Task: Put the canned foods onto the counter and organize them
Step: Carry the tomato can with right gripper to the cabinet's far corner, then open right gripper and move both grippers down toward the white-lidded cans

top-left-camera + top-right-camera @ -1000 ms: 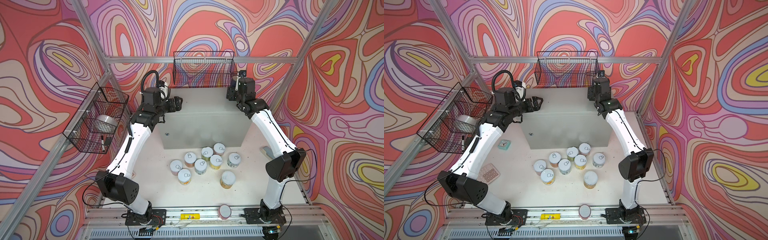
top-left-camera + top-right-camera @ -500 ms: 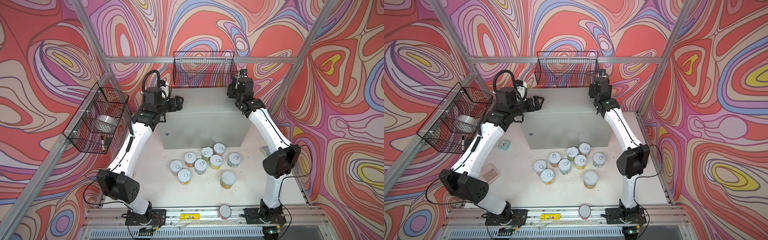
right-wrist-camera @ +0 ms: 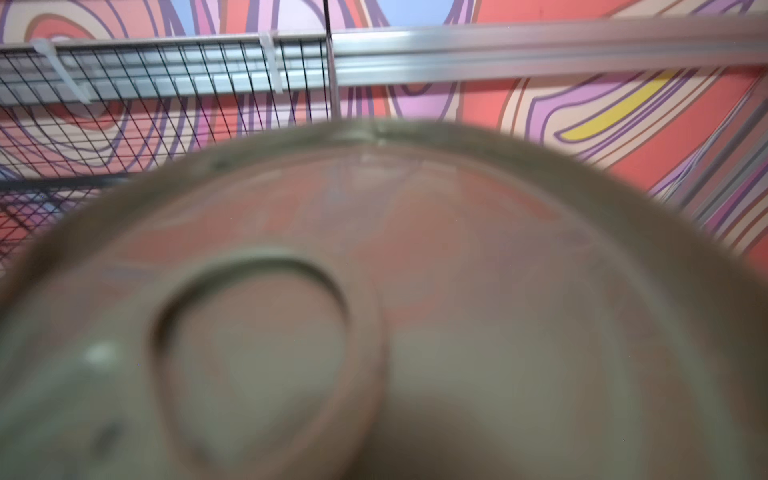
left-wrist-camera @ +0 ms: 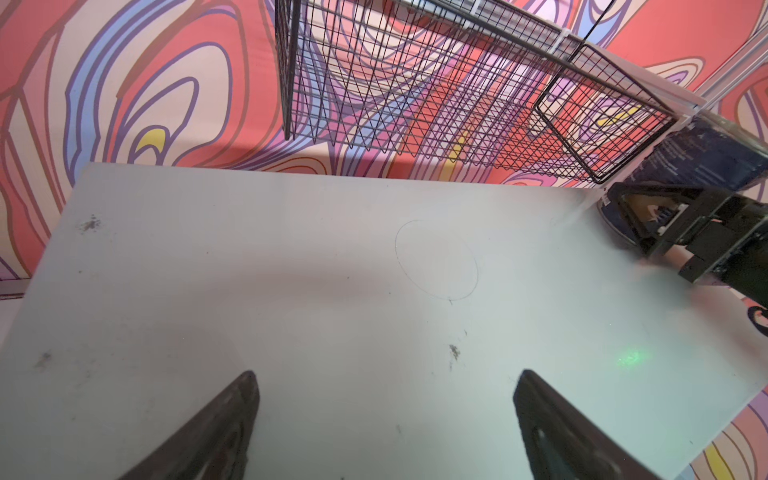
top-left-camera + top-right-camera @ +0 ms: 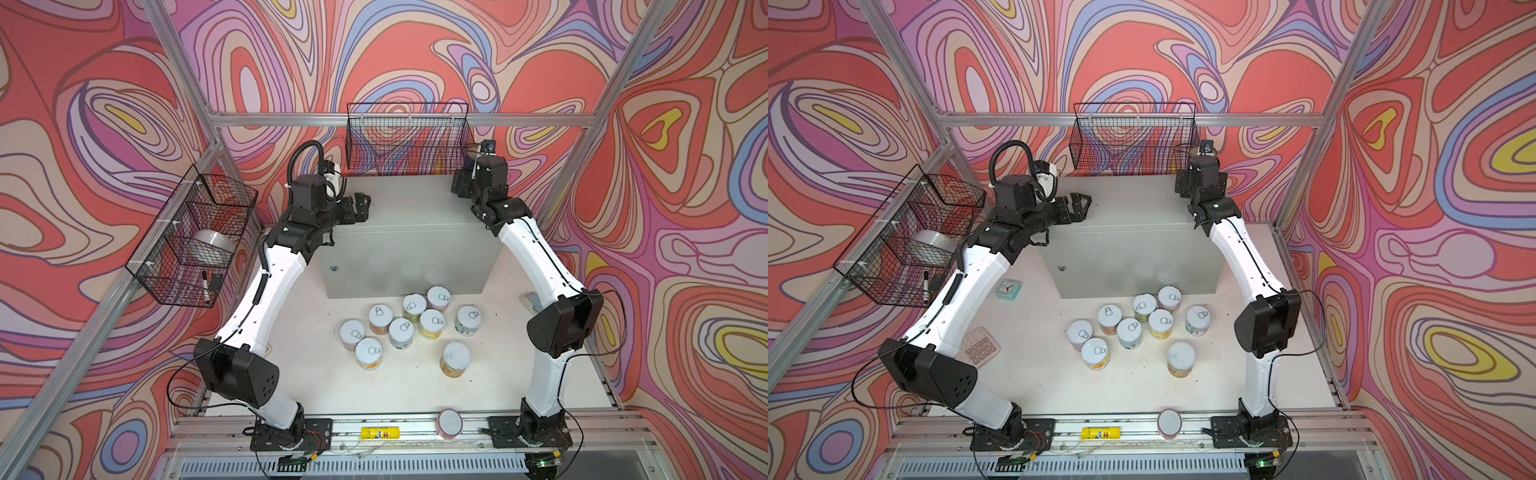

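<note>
The left gripper [image 4: 384, 376] is hovering over the counter [image 5: 411, 208] near its front left edge, jaws wide apart and empty. The right gripper [image 5: 463, 188] is sitting against the dark-blue can [image 4: 706, 162] at the counter's back right corner; whether it is gripping cannot be told. Nine cans [image 5: 432, 322] are standing on the table [image 5: 374, 395] before the counter.

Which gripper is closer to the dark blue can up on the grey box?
Right. The right gripper is right at the dark blue can, at the counter's back right corner; the left gripper is over the counter's left edge, well away.
</note>
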